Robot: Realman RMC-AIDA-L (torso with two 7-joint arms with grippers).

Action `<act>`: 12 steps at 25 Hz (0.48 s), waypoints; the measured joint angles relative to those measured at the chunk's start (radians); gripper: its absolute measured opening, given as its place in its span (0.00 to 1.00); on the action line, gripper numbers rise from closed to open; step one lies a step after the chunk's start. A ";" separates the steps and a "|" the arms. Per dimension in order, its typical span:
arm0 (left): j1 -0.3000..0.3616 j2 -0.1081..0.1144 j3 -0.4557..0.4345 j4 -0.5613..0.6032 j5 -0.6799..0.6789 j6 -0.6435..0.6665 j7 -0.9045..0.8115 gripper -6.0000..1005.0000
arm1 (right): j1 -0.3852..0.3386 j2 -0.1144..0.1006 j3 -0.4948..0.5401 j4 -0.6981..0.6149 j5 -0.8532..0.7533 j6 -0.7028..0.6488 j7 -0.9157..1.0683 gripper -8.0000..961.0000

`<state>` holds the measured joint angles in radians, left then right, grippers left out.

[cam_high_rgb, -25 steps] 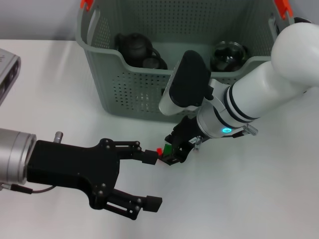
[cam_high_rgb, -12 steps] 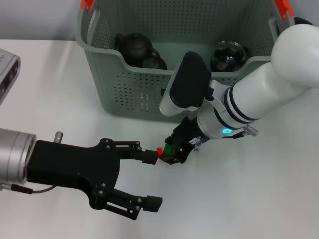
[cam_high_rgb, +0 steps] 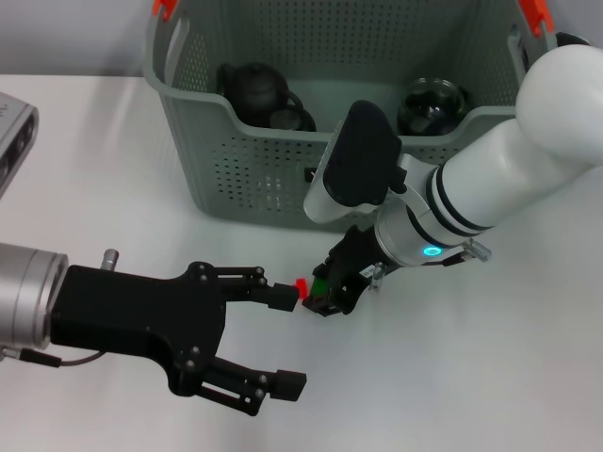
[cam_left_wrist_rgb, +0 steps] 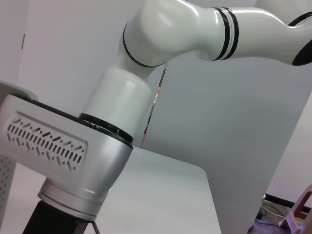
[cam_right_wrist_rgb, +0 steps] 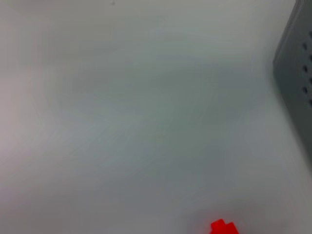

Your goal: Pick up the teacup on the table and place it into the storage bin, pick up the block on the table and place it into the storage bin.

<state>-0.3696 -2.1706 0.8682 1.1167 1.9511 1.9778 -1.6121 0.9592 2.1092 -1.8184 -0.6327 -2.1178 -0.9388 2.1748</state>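
The block [cam_high_rgb: 301, 285], red with a green part, lies on the white table just in front of the storage bin [cam_high_rgb: 264, 179]; its red end also shows in the right wrist view [cam_right_wrist_rgb: 223, 227]. My right gripper [cam_high_rgb: 332, 290] is down at the block's right side, covering most of the green part. My left gripper [cam_high_rgb: 286, 339] hovers open at the lower left, its upper fingertip next to the red end. No teacup shows on the table. Inside the bin sit a black teapot [cam_high_rgb: 252, 85], a small dark cup [cam_high_rgb: 290, 119] and a dark glossy vessel [cam_high_rgb: 433, 104].
The bin has orange handle clips [cam_high_rgb: 164, 9] and its perforated wall [cam_right_wrist_rgb: 297, 73] edges the right wrist view. A grey camera [cam_high_rgb: 13, 137] sits on my left arm's wrist. The left wrist view shows my white right arm [cam_left_wrist_rgb: 175, 29] and table.
My right gripper has shifted slightly down and to the right over the block, hiding more of its green part. The left arm has not moved.
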 joint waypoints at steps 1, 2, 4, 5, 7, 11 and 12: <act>0.000 0.000 0.000 0.000 0.001 0.001 -0.001 0.91 | -0.001 -0.001 0.001 -0.002 0.000 -0.006 -0.002 0.47; 0.000 0.000 0.000 0.000 0.001 0.001 -0.001 0.91 | -0.001 -0.001 0.003 -0.002 -0.001 -0.012 -0.004 0.47; 0.001 0.000 0.000 0.000 0.002 0.002 -0.003 0.91 | -0.004 -0.005 0.008 -0.005 -0.003 -0.027 -0.006 0.48; 0.001 0.000 0.000 0.000 0.002 0.002 -0.003 0.91 | -0.007 -0.006 0.010 -0.010 -0.005 -0.035 -0.006 0.48; 0.001 0.000 -0.002 0.000 0.003 0.002 -0.002 0.91 | -0.020 -0.012 0.022 -0.029 -0.012 -0.063 -0.006 0.49; 0.002 0.000 -0.003 0.000 0.003 0.001 -0.001 0.91 | -0.074 -0.023 0.107 -0.130 -0.063 -0.146 -0.006 0.50; 0.002 0.000 -0.003 0.000 0.002 0.001 -0.001 0.91 | -0.093 -0.023 0.144 -0.172 -0.090 -0.179 -0.007 0.50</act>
<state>-0.3680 -2.1706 0.8653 1.1167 1.9536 1.9787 -1.6129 0.8660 2.0860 -1.6739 -0.8052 -2.2075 -1.1178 2.1682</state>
